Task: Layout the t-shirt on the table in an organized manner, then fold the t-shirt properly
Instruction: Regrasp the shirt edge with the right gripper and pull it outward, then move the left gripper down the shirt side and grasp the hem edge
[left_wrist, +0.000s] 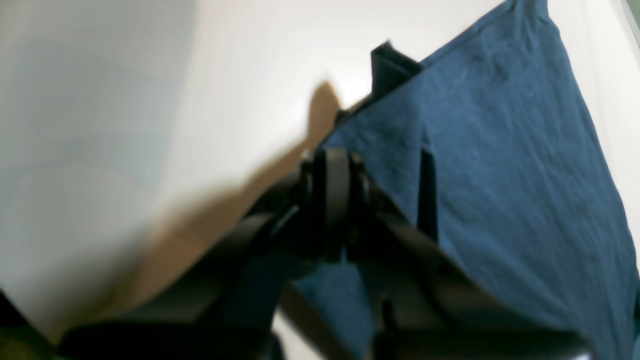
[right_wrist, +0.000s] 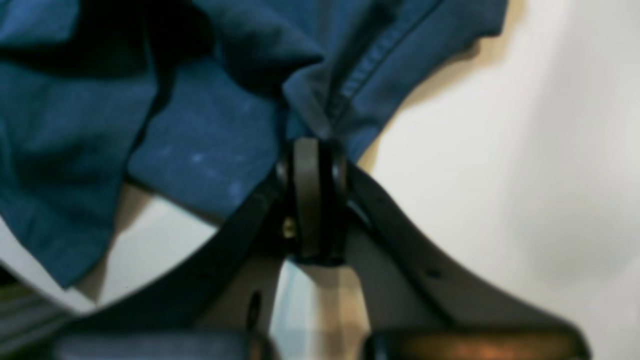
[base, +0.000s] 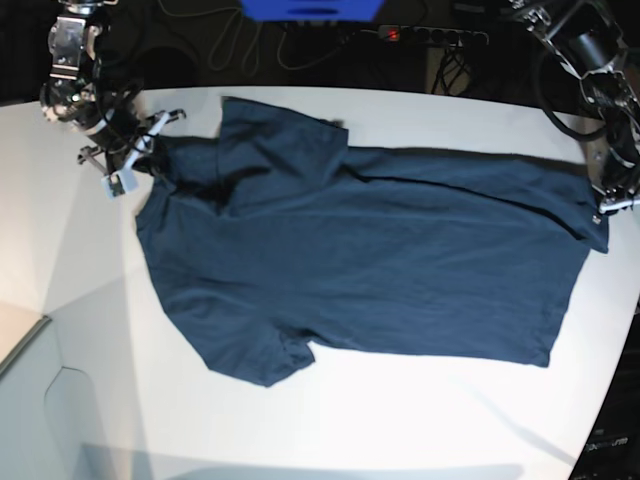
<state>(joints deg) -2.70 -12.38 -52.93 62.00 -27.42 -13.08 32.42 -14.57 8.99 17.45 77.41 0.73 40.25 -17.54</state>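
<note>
The dark navy t-shirt (base: 360, 270) lies spread sideways across the white table (base: 400, 420), collar end toward the left of the base view and hem toward the right. One short sleeve (base: 262, 358) points to the near side; the other sleeve (base: 275, 135) lies on the far side, folded and rumpled over the shoulder. The body is mostly flat, with long creases running left to right.

The right gripper (base: 155, 160) is at the far left, at the collar end — its wrist view shows its jaws (right_wrist: 312, 150) pressed together on a bunched fold of cloth beside a stitched seam. The left gripper (base: 603, 225) is at the far right corner of the hem; its jaws (left_wrist: 337, 160) are likewise pinched on the shirt's edge, with the fabric stretching away from it in that blurred wrist view.

A power strip (base: 430, 36) and cables lie beyond the table's far edge.
</note>
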